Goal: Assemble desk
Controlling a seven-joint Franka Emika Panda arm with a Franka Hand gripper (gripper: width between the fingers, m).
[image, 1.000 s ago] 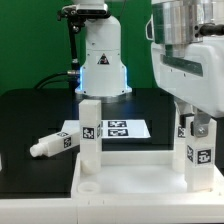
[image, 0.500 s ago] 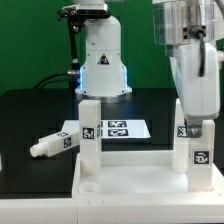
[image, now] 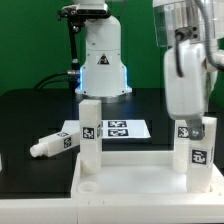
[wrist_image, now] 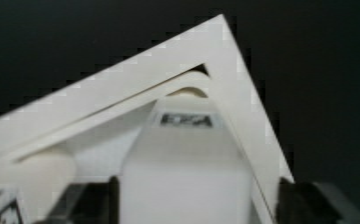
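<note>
Exterior view: leg (image: pixel 199 152) betw fingers (image: pixel 183 129), axis vert.

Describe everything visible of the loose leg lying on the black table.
The loose leg is a blocky white plastic piece with a narrower rounded end and a black-and-white square tag on its side. It lies on its side on the black table, at the exterior view's left of the upright leg. Nothing grips it.
</note>
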